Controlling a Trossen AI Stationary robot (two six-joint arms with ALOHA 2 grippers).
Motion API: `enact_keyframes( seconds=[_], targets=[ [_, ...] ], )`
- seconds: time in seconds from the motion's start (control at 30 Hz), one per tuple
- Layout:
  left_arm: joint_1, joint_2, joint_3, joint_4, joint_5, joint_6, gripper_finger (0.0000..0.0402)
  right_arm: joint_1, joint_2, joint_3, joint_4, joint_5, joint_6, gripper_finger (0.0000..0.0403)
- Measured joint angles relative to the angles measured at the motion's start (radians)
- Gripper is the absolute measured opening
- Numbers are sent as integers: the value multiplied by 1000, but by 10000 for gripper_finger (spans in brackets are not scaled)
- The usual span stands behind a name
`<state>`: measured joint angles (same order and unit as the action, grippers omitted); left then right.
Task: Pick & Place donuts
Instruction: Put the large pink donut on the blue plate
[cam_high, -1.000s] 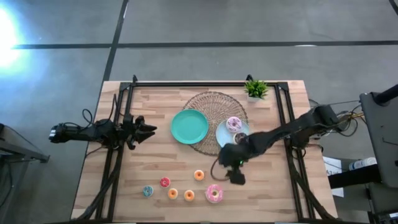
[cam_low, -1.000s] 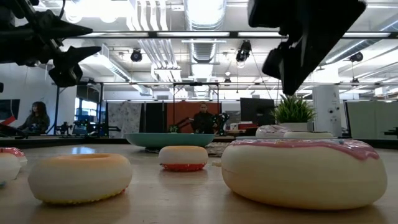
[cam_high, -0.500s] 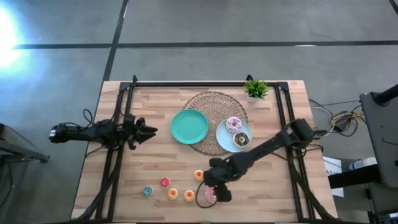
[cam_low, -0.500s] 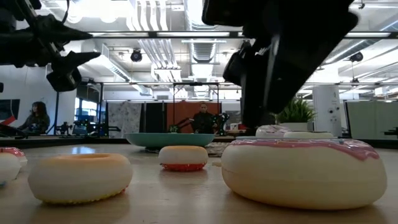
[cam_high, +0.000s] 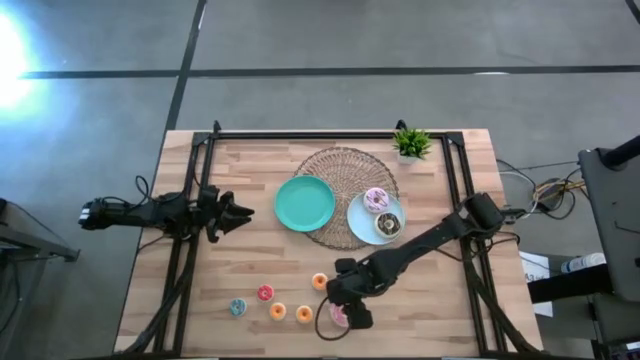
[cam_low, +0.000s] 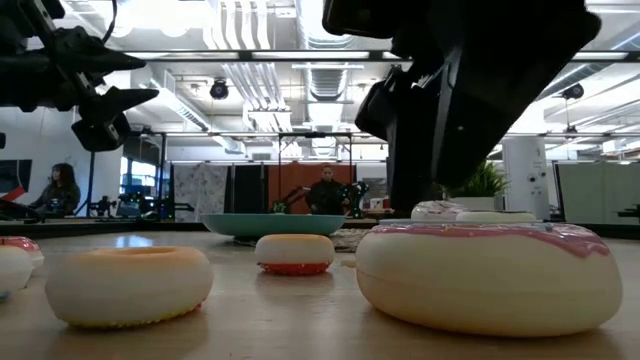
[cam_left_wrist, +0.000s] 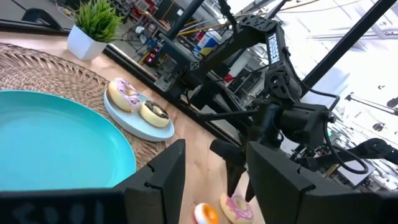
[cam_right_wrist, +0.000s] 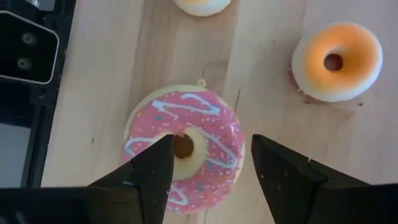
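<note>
The pink donut lies flat on the wooden table near its near edge and looms large in the low view. My right gripper is open right above it, one finger over its hole and the other just past its rim, pointing down. Several tiny donuts lie to its left: blue, red, and orange ones. The lilac-white sprinkled donut and the chocolate donut lie on the light-blue plate. My left gripper is open and empty at the table's left.
A teal plate sits on a round woven mat beside the light-blue plate. A small potted plant stands at the far right. Black frame rails run along both sides of the table. People show in the room beyond.
My right gripper has gone from beside the light-blue plate toward the table's near edge and a little left, and down, and now stands over the pink donut. The donuts have stayed where they were.
</note>
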<state>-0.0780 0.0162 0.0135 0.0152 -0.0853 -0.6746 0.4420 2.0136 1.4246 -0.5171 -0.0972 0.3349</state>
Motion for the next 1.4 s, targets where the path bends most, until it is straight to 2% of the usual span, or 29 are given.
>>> enact_keyframes(
  seconds=[0.17,0.67,0.8,1.0,1.07,1.13,1.27,1.4],
  targets=[
    [0,0,0,-1,0,0,145,10,0,-46,87,30,2,206],
    [0,0,-2,11,-1,-15,145,34,0,-129,95,96,26,202],
    [0,0,-2,11,-1,-25,145,29,-2,-124,74,102,50,163],
    [0,0,-2,12,-2,-36,145,-13,-10,-124,25,86,200,54],
    [0,0,-2,13,-2,-36,145,-27,-38,-128,2,124,197,25],
    [0,0,-2,13,-2,-36,145,-45,-88,-128,-40,210,193,17],
    [0,0,-2,15,-2,-36,145,-101,-227,-127,-274,422,198,32],
    [0,0,-3,17,-2,-37,145,-221,-350,-183,-427,467,246,39]
  ],
)
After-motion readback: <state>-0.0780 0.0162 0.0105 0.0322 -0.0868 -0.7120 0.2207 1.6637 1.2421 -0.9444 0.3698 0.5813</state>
